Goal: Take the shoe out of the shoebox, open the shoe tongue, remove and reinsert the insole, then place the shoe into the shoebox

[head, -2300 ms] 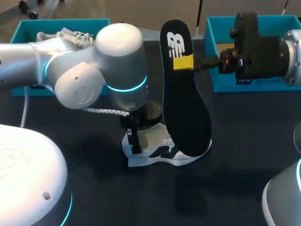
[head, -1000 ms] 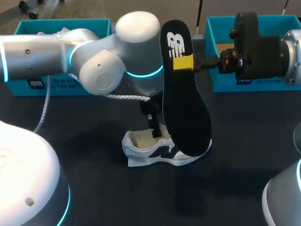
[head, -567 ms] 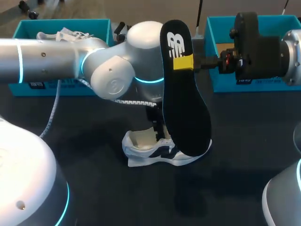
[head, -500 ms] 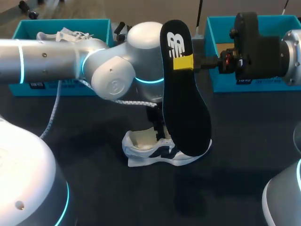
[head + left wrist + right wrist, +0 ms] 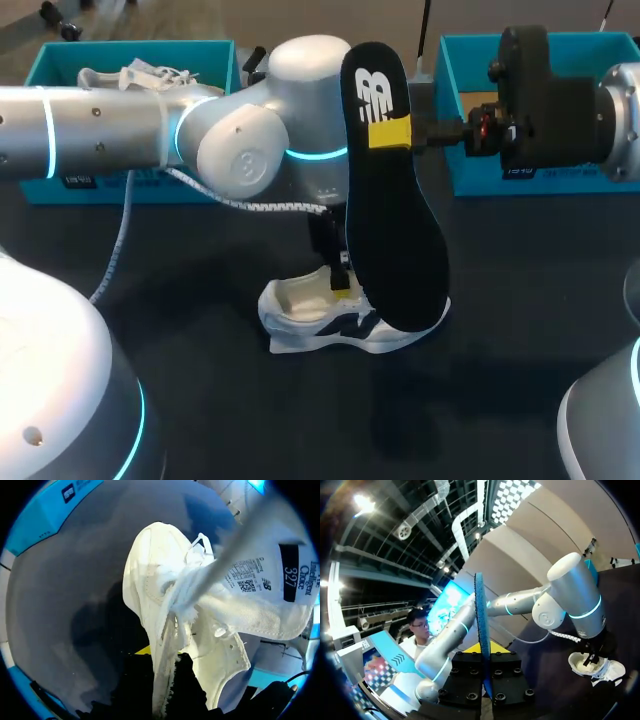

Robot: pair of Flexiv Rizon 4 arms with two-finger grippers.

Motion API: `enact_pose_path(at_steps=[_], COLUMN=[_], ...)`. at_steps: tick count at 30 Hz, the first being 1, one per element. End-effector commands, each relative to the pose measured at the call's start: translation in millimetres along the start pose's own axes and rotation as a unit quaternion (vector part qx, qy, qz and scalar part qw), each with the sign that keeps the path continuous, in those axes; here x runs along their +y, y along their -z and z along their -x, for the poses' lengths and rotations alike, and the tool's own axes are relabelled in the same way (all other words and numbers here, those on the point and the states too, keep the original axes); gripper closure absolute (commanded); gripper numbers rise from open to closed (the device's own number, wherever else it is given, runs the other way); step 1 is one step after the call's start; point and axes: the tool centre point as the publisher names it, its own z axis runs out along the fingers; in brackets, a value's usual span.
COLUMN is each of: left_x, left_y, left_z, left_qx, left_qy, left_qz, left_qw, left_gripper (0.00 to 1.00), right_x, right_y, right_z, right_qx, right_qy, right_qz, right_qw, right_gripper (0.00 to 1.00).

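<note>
Reinsertion looks next: hold the tongue (image 5: 260,595) wide, feed the toe end in low and slanted. Right claw (image 5: 392,132) clamped on the upright insole (image 5: 395,230) near its heel; lower end in the air well above the shoe (image 5: 330,325), no contact; left claw (image 5: 338,272) pinched shut on the shoe's lace edge, from above.

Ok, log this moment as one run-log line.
left hand: shut on white lace-up sneaker at laces | right hand: shut on flat black insole, upright | insole out, not yet reinserted
</note>
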Motion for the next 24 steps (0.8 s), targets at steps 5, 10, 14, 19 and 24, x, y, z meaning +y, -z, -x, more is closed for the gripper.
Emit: enact_pose_path(at_steps=[5,10,14,19,24], left_x=[-10,-6,-3,3,6], left_y=[26,32,43,53,59], left_z=[17.2,18.7,16.6,13.1,9.6], left_qx=[0.103,0.116,0.085,0.019,-0.007], left_qy=[-0.139,-0.304,-0.407,-0.48,-0.554], left_qz=[0.076,0.105,0.125,0.131,0.132], left_qw=[0.982,0.94,0.901,0.867,0.822], left_gripper=[1.0,1.0,1.0,1.0,1.0], right_x=[0.6,0.6,0.6,0.6,0.6], right_y=[-2,-2,-2,-2,-2], right_z=[0.1,0.1,0.1,0.1,0.1], right_qx=[-0.001,-0.001,-0.001,-0.001,-0.001], right_qy=[-0.001,-0.001,-0.001,-0.001,-0.001], right_qz=[-0.001,-0.001,-0.001,-0.001,-0.001], right_qw=[1.0,1.0,1.0,1.0,1.0], right_gripper=[1.0,1.0,1.0,1.0,1.0])
